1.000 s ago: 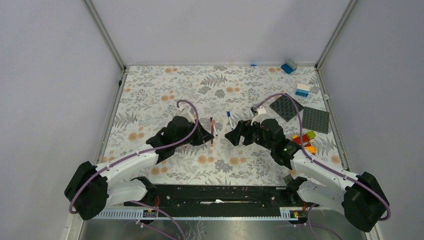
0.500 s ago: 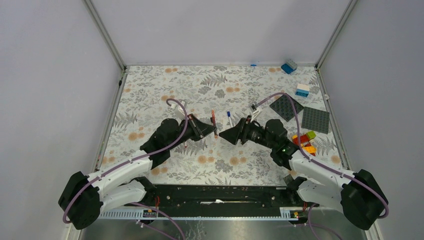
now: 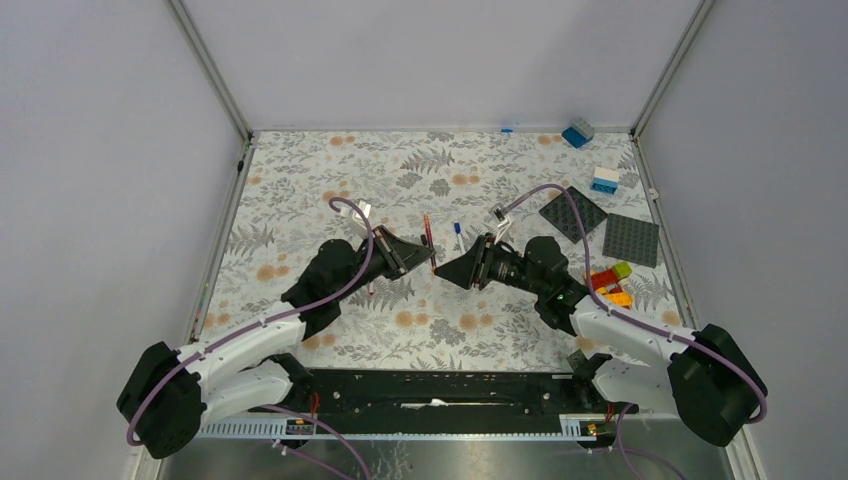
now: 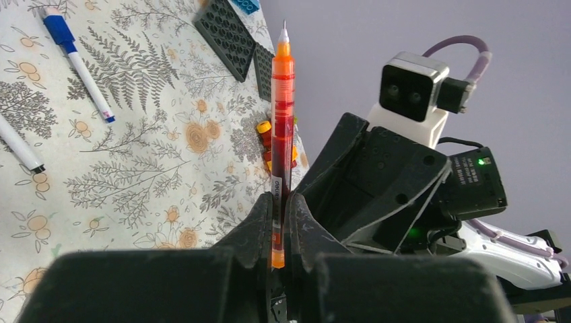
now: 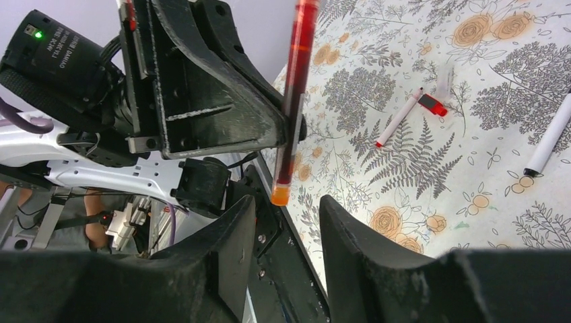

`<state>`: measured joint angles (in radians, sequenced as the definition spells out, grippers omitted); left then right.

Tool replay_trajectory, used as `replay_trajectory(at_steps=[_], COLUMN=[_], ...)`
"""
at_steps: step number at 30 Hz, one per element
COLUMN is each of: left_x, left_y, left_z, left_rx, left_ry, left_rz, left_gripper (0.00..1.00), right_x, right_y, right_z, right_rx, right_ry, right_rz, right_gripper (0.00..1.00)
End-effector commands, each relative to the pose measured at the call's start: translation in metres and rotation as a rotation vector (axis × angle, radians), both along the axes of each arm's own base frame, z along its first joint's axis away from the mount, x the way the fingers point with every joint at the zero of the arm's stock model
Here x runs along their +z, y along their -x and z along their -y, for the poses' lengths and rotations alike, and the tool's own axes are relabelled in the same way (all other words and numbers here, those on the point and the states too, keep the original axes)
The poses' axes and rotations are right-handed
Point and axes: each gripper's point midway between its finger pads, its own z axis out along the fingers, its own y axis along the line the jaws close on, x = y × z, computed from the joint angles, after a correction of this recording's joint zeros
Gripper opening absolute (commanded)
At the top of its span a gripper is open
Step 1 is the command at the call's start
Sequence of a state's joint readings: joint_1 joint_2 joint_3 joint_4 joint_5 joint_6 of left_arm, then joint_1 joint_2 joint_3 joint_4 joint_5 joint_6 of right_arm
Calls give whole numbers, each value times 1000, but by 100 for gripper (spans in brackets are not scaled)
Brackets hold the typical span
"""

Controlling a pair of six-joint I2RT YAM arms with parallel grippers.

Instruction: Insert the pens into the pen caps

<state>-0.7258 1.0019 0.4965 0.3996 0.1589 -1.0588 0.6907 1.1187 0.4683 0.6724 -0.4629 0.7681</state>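
My left gripper is clenched on a translucent red-orange pen with a fine bare tip. It pinches the pen low on the barrel, so the pen is lifted off the floral-patterned worktop with its tip pointing out beyond the fingers. My right gripper faces the left one almost nose to nose near the middle of the worktop. Its jaws are spread apart with nothing that I can see between them. The pen's orange back end sits just in front of that gap and appears clear of both fingers.

Just behind the two grippers, a white pen with a blue cap lies flat on the worktop, and near it a white pen with a black end. From the right wrist I also see a white pen with a red end. A small red and black cap lies just beside it, not touching. On my right side sit two dark studded baseplates and a cluster of coloured toy bricks.
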Motion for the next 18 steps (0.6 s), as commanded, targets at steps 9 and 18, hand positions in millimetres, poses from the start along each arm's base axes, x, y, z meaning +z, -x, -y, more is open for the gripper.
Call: replay_trajectory(at_steps=[9, 18], left_x=[19, 18], left_y=[3, 4], left_z=[9, 10], left_rx=[-46, -52], left_ry=[75, 83], left_rz=[64, 71], left_gripper=[0, 0], right_x=[32, 25], right_y=[-9, -15], right_z=[-13, -15], right_rx=[31, 21], right_ry=[-69, -43], right_rz=[55, 25], right_gripper=[37, 7])
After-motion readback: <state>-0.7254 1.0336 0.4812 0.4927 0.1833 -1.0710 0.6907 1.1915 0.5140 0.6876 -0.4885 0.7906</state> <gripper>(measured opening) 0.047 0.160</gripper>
